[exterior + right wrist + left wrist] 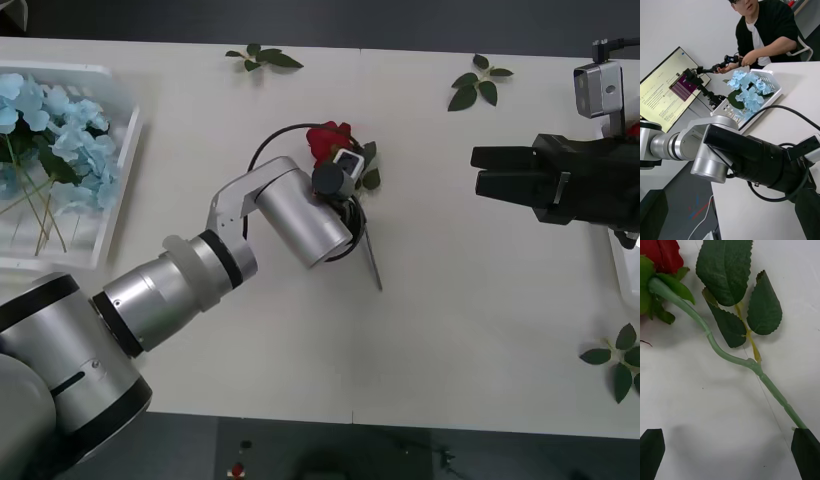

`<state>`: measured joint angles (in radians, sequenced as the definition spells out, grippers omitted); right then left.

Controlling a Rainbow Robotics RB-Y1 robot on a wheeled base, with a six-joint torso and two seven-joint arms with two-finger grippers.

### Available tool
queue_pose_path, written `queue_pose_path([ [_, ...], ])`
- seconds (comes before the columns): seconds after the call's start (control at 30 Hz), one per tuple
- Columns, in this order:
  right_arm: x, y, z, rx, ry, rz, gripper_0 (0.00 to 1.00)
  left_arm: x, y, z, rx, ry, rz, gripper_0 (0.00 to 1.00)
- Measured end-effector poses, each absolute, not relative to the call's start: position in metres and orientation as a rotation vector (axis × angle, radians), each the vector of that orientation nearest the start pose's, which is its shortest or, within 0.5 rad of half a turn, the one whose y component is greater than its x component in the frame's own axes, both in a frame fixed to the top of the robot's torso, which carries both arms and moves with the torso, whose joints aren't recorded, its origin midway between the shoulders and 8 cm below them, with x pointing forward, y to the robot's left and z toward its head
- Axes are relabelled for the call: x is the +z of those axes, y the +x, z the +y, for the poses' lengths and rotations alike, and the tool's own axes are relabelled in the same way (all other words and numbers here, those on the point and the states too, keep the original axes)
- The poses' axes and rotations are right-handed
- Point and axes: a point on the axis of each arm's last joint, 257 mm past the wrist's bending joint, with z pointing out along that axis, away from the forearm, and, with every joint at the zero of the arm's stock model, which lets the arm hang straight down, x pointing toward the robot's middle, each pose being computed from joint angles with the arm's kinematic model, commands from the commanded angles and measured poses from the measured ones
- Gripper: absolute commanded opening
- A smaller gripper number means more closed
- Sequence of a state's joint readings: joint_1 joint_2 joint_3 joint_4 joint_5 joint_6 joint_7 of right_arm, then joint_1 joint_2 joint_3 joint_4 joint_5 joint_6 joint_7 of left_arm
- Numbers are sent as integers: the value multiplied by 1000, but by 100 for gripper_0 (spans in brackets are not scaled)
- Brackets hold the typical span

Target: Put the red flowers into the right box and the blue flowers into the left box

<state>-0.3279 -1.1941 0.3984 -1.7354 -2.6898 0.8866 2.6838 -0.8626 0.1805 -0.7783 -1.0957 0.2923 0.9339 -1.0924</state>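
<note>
My left gripper [728, 450] hangs over the red rose [328, 140] lying at frame centre, fingers spread wide, stem [733, 359] running toward one fingertip. I'd centre on the stem below the leaves [727, 273], drop, then pinch. Right gripper [492, 171] waits mid-right, wide open. Blue hydrangeas [62, 135] fill the left box [118, 175], upper left.

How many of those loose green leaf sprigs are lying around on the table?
3: one sprig at the far edge left of centre, one sprig at the far edge toward the right, one sprig near the right edge. More may be hidden under the arms.
</note>
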Motion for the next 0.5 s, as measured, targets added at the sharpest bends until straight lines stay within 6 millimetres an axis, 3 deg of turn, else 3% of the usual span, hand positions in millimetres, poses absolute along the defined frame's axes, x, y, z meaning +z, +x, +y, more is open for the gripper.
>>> queue_pose_path([
  [0.5,-50,406,-145,1253,-787,1647,100,-272,572,-41,-124,575,2302,98],
])
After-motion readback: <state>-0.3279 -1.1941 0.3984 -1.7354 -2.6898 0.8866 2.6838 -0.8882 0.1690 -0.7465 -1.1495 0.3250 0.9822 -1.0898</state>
